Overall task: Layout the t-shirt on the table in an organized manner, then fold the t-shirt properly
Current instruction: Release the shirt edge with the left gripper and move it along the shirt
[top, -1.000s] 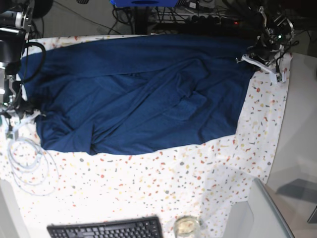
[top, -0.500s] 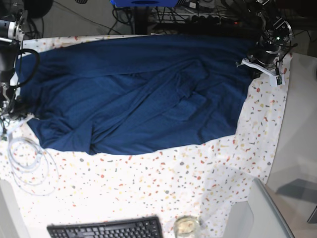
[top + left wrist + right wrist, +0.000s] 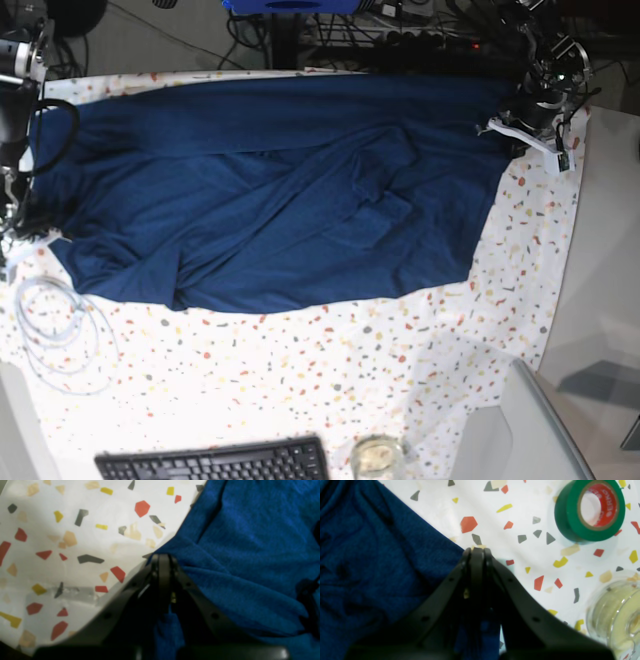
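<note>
1. The t-shirt [image 3: 280, 190] lay spread wide across the far half of the table [image 3: 330, 380], a big navy sheet running nearly from the left edge to the right edge in the base view.
2. Its near hem ran ragged and slanted, and deep creases crossed the middle of the cloth; flat it was not.
3. The left gripper [image 3: 162, 558], at the far right corner in the base view [image 3: 520, 118], was clenched, jaws pressed tight together on the edge of the shirt, with blue fabric bunched right at the tips and more showing below them.
4. Speckled tablecloth showed bare just left of that pinch in the left wrist view.
5. The right gripper [image 3: 477, 551] was clenched too, sitting right at the shirt's border; a strip of blue showed between its black fingers lower down, so it had cloth in its grip.
6. In the base view that arm sat at the far left edge, its tips hidden in the dark folds there.
7. A green tape roll [image 3: 590, 510] stood on the table well clear of the shirt, and a clear spool [image 3: 617, 615] lay near it.
8. A keyboard [image 3: 215, 462] sat at the near edge, and white cable loops [image 3: 55, 325] lay at the left, just beside the shirt's corner.
</note>
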Tool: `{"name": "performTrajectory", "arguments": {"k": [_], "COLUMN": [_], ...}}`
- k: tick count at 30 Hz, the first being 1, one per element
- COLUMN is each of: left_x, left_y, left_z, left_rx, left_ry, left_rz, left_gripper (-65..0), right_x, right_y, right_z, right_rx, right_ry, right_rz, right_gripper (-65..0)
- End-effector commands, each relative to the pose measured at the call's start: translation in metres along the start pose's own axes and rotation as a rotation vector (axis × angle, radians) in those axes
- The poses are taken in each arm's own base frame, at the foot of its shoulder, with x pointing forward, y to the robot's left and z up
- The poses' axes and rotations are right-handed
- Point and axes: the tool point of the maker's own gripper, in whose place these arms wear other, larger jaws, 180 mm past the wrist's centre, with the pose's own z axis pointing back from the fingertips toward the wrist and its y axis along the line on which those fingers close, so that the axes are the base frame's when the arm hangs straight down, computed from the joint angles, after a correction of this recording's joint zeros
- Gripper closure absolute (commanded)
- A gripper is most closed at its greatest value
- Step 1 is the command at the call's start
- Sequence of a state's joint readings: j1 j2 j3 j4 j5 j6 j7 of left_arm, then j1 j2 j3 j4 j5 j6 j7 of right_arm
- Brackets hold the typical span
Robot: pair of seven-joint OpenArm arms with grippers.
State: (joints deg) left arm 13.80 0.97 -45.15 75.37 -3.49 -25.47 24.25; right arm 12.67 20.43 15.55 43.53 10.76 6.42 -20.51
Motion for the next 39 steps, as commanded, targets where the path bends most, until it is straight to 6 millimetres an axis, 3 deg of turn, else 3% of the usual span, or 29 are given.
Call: {"name": "performTrajectory", "arguments": {"k": [1,3,8,10,15,24,29,35,39], "left_x": [-0.021,-0.01,0.026,0.041,0.067,0.105,0.125,0.116,0.111], "left_y": [0.009,0.012,0.014,0.013,0.005,-0.013,-0.014,0.003,0.011], "left_z": [0.006,0.013,0.028,0.035,0.046,0.031,0.018,0.009,0.009], "left_rx": [0.048,0.059,0.089,0.094,0.071,0.032,0.02,0.036,0.048], "left_ry": [0.105,0.077,0.029,0.003,-0.055,-0.135,-0.158,-0.112,-0.095], "left_rz": [-0.041,-0.062,-0.121,-0.134,-0.119,-0.088,-0.075,-0.074,-0.08], "left_gripper": [0.0,0.0,0.0,0.0,0.0,0.0,0.0,0.0,0.0], "right_x": [0.034,0.038,0.08,0.096,0.134,0.124,0.127,0.108,0.101], "right_y": [-0.011,-0.01,0.004,0.01,0.042,0.11,0.121,0.119,0.119], "right_z": [0.008,0.014,0.046,0.056,0.058,0.048,0.048,0.014,-0.003], "right_rx": [-0.023,-0.022,-0.002,0.008,0.094,0.301,0.324,0.325,0.29], "right_ry": [-0.086,-0.102,-0.205,-0.247,-0.301,-0.217,-0.213,-0.065,-0.059], "right_rz": [0.002,0.019,0.07,0.082,0.075,0.137,0.131,0.08,0.129], "right_gripper": [-3.0,-10.7,-36.6,-41.9,-42.8,-42.6,-43.1,-43.4,-43.4]}}
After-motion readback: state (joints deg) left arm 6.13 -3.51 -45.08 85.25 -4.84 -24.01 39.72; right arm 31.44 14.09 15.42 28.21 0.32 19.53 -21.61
